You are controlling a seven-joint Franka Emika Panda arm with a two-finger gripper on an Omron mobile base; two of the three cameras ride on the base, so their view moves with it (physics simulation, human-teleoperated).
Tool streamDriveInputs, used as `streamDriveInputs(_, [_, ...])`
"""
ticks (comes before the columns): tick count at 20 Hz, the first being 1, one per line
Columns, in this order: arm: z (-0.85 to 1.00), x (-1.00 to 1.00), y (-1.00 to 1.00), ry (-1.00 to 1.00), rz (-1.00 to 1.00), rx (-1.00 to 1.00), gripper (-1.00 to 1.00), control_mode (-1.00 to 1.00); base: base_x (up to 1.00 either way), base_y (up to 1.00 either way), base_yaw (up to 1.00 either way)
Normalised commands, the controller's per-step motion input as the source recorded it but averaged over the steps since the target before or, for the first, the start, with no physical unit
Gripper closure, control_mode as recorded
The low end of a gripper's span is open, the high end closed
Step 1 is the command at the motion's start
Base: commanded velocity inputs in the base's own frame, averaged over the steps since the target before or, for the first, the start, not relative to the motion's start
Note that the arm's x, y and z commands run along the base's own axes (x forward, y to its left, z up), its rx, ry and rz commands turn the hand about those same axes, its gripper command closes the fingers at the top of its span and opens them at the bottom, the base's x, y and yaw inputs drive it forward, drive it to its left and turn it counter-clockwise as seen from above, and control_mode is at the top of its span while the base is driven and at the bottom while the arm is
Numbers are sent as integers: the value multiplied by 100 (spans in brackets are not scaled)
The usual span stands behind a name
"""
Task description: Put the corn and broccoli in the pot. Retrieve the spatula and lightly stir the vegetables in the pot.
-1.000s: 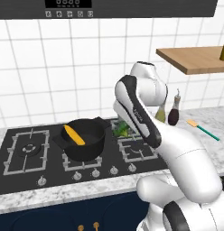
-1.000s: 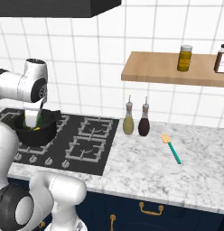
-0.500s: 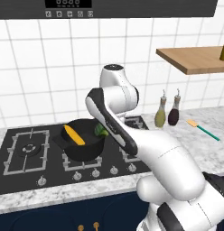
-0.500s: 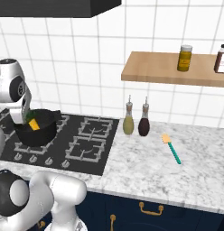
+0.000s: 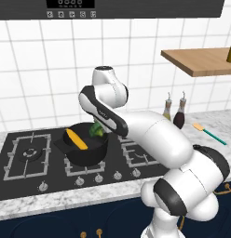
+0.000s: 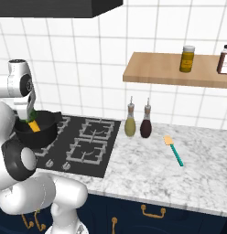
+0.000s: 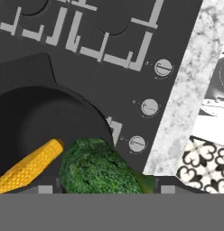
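Above the stove, the pot (image 5: 87, 148) is seen on a front burner with the corn (image 5: 76, 139) lying inside. The broccoli (image 7: 96, 167) is held between the fairly wide jaws of the tool (image 5: 95, 129), over the pot's rim. It is best carried further inward before release, so that it drops cleanly beside the corn. The spatula (image 6: 174, 149) lies well apart on the table, right of two bottles (image 6: 137, 120). The fingertips are visible on either side of the broccoli, and the pot's far side is cut off.
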Motion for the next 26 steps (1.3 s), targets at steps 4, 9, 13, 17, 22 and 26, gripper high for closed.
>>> streamDriveInputs(4, [-22, 13, 15, 0, 0, 0, 100, -100, 0, 0, 0])
streamDriveInputs(9, [-32, 7, 9, 2, 0, 0, 100, -100, 0, 0, 0])
streamDriveInputs(13, [-31, 0, 4, 0, 0, 0, 100, -100, 0, 0, 0])
streamDriveInputs(17, [-29, 0, 3, 0, 0, 0, 100, -100, 0, 0, 0])
streamDriveInputs(22, [-16, 0, 0, 0, 0, 0, 100, -100, 0, 0, 0])
streamDriveInputs(26, [-12, 4, 0, 0, 0, 0, 100, -100, 0, 0, 0])
